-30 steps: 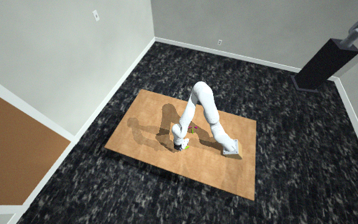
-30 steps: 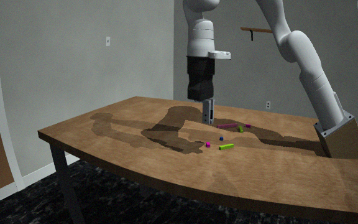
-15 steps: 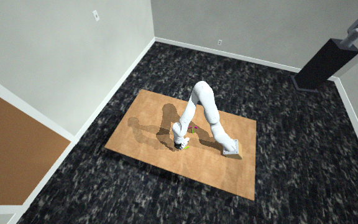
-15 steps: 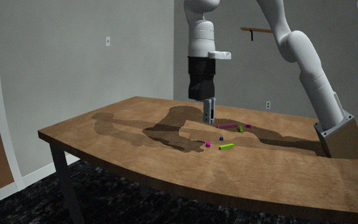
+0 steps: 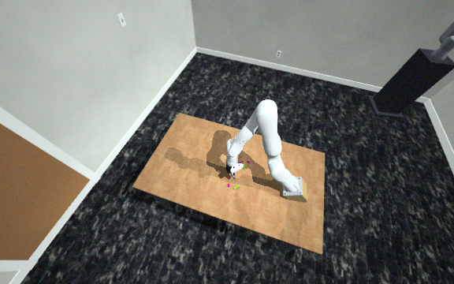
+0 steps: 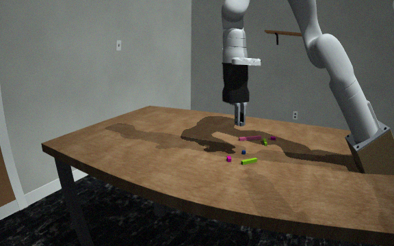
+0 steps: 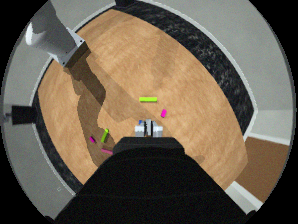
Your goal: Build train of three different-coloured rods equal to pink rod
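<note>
My gripper (image 5: 233, 174) (image 6: 240, 124) (image 7: 148, 126) is raised above the table, its fingers close together on the grey rod, which is hard to tell from the grey fingers. A blue rod (image 5: 234, 178) (image 6: 243, 152) (image 7: 140, 121) lies in front, partly hidden in the wrist view. A magenta rod (image 5: 228, 185) (image 6: 229, 158) (image 7: 163, 113) and a lime rod (image 5: 236, 187) (image 6: 249, 160) (image 7: 148, 99) lie nearer the front, apart. Behind lie the pink rod (image 6: 252, 138) (image 7: 107, 151), a second lime rod (image 5: 244, 167) (image 6: 265, 141) (image 7: 105, 135) and a second magenta rod (image 5: 248, 162) (image 6: 273, 138) (image 7: 92, 140).
The wooden table (image 5: 290, 225) (image 6: 149, 171) carries the arm's base (image 5: 293, 187) (image 6: 376, 150) at its right end. The arm's shadow falls across the back rods. The gripper body hides part of the pink rod in the wrist view.
</note>
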Action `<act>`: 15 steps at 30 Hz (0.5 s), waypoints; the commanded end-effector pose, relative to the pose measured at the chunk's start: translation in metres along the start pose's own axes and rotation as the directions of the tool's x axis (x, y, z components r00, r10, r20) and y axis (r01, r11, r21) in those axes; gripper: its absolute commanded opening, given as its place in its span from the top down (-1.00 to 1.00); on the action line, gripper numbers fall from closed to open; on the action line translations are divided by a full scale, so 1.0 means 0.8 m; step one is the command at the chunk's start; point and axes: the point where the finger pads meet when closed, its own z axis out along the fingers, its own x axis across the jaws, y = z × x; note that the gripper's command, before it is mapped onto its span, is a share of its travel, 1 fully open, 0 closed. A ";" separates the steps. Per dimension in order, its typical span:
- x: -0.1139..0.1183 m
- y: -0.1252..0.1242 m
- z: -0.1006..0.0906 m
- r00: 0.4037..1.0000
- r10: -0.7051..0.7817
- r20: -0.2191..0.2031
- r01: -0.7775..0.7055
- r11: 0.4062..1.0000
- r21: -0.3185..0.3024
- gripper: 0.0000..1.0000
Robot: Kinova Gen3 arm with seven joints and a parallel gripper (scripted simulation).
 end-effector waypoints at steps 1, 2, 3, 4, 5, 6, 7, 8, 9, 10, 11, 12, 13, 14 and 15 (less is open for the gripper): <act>-0.017 0.016 -0.005 0.996 0.091 -0.014 -0.091 0.996 -0.010 0.52; -0.022 0.019 -0.006 0.993 0.118 -0.017 -0.118 0.993 -0.010 0.52; -0.026 0.022 -0.006 0.990 0.140 -0.019 -0.140 0.990 -0.011 0.52; -0.029 0.025 -0.006 0.987 0.157 -0.021 -0.157 0.988 -0.011 0.52; -0.031 0.026 -0.006 0.985 0.169 -0.023 -0.169 0.986 -0.011 0.52; -0.032 0.027 -0.007 0.984 0.177 -0.024 -0.177 0.984 -0.012 0.52; -0.032 0.027 -0.007 0.984 0.177 -0.024 -0.177 0.984 -0.012 0.52; -0.032 0.027 -0.007 0.984 0.177 -0.024 -0.177 0.984 -0.012 0.52; -0.033 0.028 -0.007 0.983 0.181 -0.024 -0.182 0.983 -0.012 0.52; -0.033 0.028 -0.007 0.983 0.183 -0.024 -0.183 0.983 -0.012 0.52; -0.034 0.028 -0.007 0.983 0.183 -0.024 -0.184 0.983 -0.012 0.52; -0.034 0.028 -0.007 0.983 0.183 -0.024 -0.184 0.983 -0.012 0.52; -0.034 0.028 -0.007 0.983 0.183 -0.024 -0.184 0.983 -0.012 0.52; -0.034 0.028 -0.007 0.983 0.183 -0.024 -0.184 0.983 -0.012 0.52; -0.034 0.028 -0.007 0.983 0.183 -0.024 -0.184 0.983 -0.012 0.52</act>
